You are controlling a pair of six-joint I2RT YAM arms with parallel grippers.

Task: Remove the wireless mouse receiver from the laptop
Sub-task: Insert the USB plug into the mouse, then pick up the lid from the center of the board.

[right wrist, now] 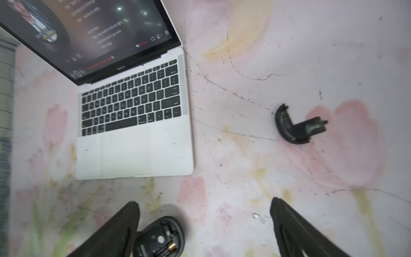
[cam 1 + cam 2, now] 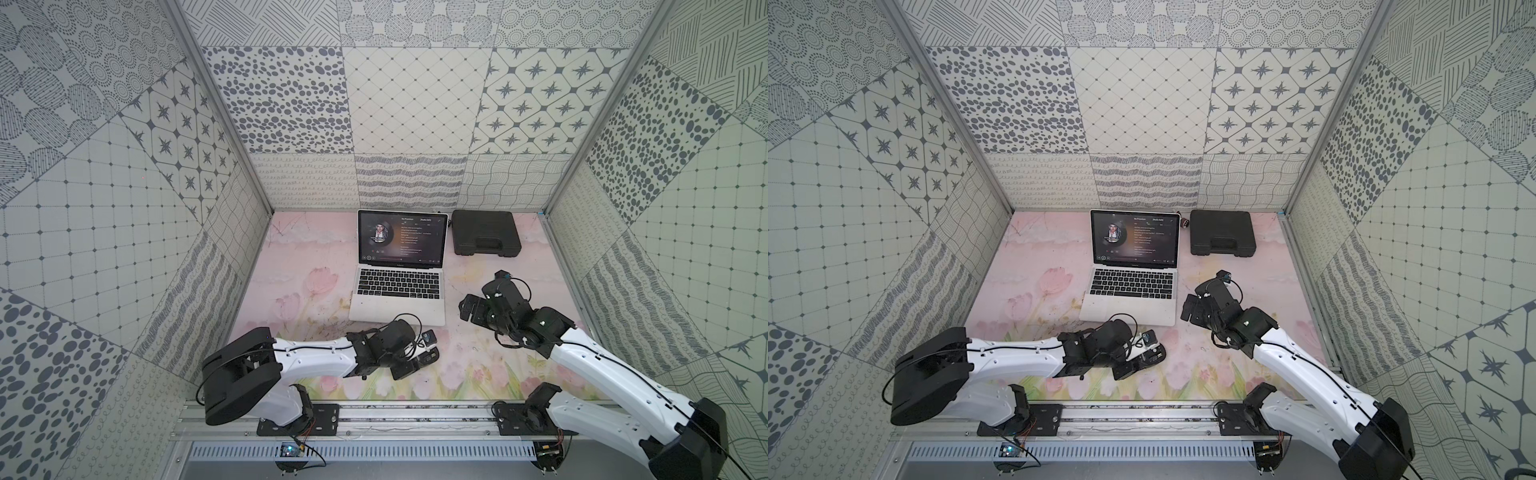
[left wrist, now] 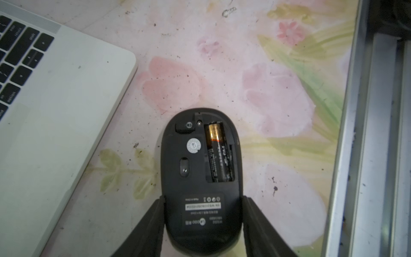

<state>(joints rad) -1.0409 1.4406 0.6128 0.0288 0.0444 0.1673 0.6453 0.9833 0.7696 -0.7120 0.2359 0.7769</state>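
On the left, our left gripper (image 3: 203, 200) has its jaws partly closed on the sides of the black mouse (image 3: 200, 155). It holds the mouse belly up, near the laptop's front right corner. The mouse's lid is off, and we can see the battery (image 3: 219, 151) inside. In the middle of the flowery table (image 2: 299, 266) stands the laptop (image 2: 395, 309), open, with its screen lit. The receiver is the thing we want, and we cannot find it in any picture. The right wrist view shows the laptop's right edge, and no little stub sticks out there. The left edge is too small to tell in both top views. A tiny dark thing (image 2: 1185, 222) shows by the screen's far right corner, but it is too small to name. So we cannot say if the pulling out is done. If the receiver is plugged in somewhere, we think the whole job is left: find it, pinch it, pull it straight out. To the right of the laptop, well apart from it, lies a curved black shell piece (image 1: 298, 126), alone on the table. Our right gripper (image 1: 203, 202) hangs near it with jaws wide and nothing between them. At the far right back sits a flat black toolbox (image 2: 484, 232), closed. We count two grippers, one laptop, one mouse, one battery, one shell piece, one toolbox, and no receiver that we can see.
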